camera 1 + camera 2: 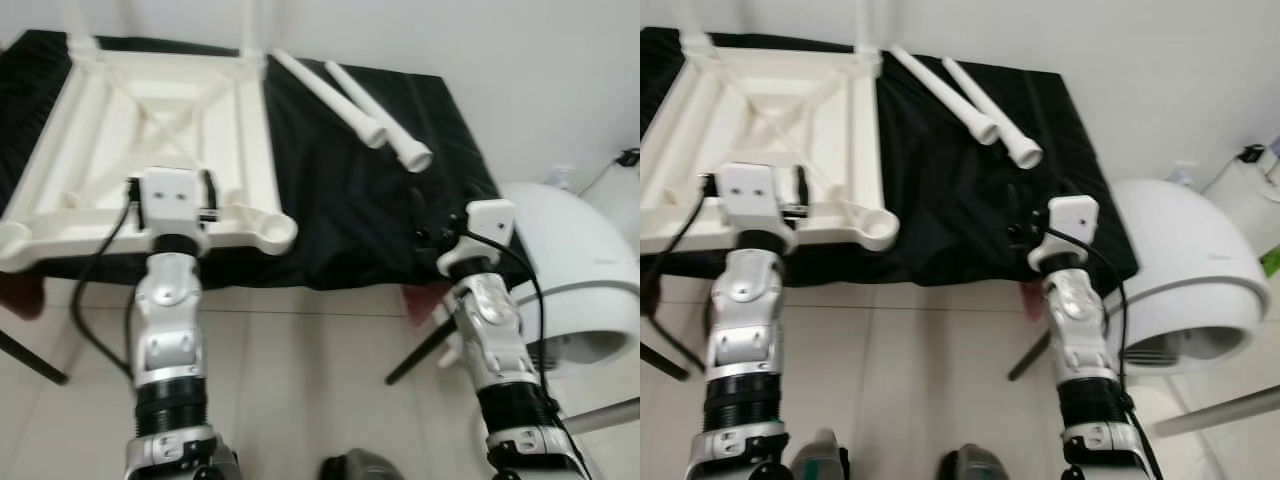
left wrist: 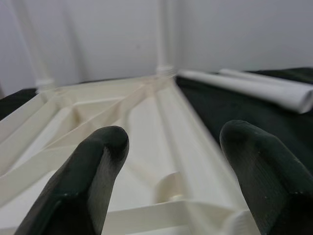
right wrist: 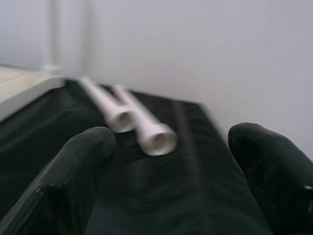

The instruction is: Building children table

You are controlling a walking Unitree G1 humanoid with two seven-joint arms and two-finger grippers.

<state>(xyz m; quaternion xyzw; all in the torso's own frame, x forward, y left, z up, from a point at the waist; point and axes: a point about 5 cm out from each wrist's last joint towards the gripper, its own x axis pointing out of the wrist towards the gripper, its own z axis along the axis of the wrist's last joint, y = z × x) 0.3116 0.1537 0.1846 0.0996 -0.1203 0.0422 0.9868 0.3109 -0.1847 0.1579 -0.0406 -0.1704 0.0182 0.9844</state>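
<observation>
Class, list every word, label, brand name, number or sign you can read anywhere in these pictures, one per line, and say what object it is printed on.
None: no readable text in any view.
The upturned cream table top is plain.
The two loose white table legs on the black cloth are unmarked.
The white domed appliance shows no legible label.
The left gripper and right gripper carry no markings.

**Cream plastic on black cloth**

The upturned tabletop (image 1: 150, 130) is cream-white all over, ribs included, with no pattern. It lies on a plain black cloth (image 1: 340, 200). To the right of the tabletop, two loose legs (image 1: 365, 105) are the same cream-white. The left gripper (image 2: 171, 176) and right gripper (image 3: 171, 181) have black fingers; the arms behind them are silver with black bands. Right of the cloth stands a plain white domed object (image 1: 580, 270). The floor (image 1: 300, 370) is pale beige tile.
</observation>
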